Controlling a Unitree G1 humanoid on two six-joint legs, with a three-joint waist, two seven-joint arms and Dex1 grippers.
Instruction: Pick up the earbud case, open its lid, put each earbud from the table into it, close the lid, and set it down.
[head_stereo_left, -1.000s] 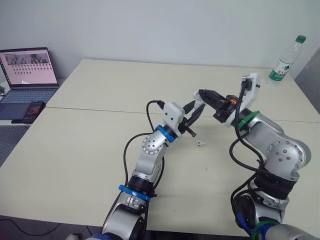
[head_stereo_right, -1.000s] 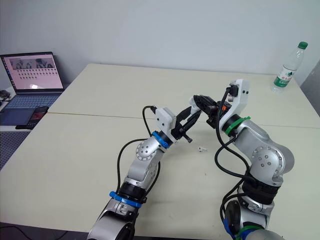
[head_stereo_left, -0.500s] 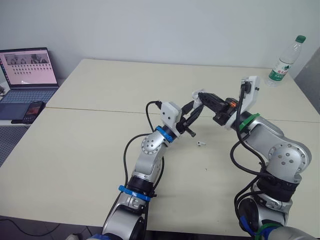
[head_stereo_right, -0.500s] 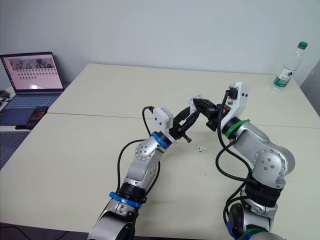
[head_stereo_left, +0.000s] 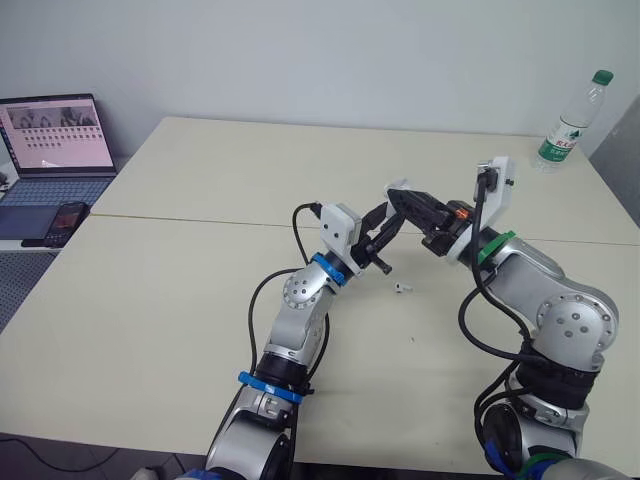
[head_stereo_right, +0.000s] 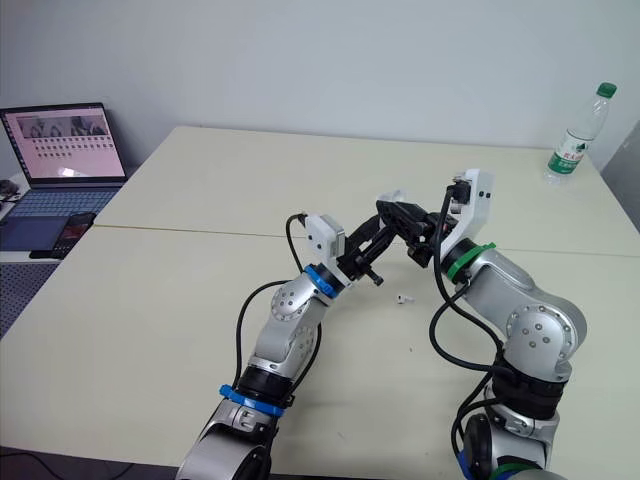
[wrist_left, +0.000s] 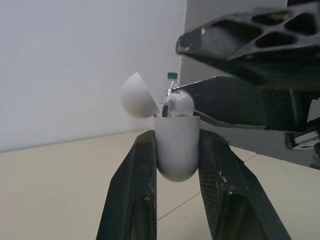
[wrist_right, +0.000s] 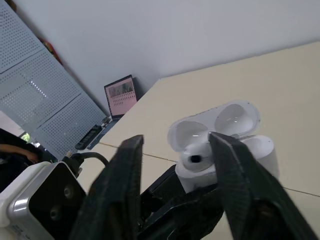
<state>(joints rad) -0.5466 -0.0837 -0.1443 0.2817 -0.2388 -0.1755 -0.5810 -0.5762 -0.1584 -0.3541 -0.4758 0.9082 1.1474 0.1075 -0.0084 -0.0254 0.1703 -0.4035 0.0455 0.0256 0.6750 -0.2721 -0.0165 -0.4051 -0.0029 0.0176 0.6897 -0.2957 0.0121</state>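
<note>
The earbud case, lid open, is clamped between the left fingers above the tabletop's middle. The right fingers are spread wide, unclosed, around an earbud seated in it; a second earbud lies beneath

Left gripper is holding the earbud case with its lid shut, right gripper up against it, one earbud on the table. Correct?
Not the lid: it is open, swung back from the earbud case, as the left wrist view shows. The left gripper does hold the case, the right gripper is close to it, and one earbud lies on the table.
</note>
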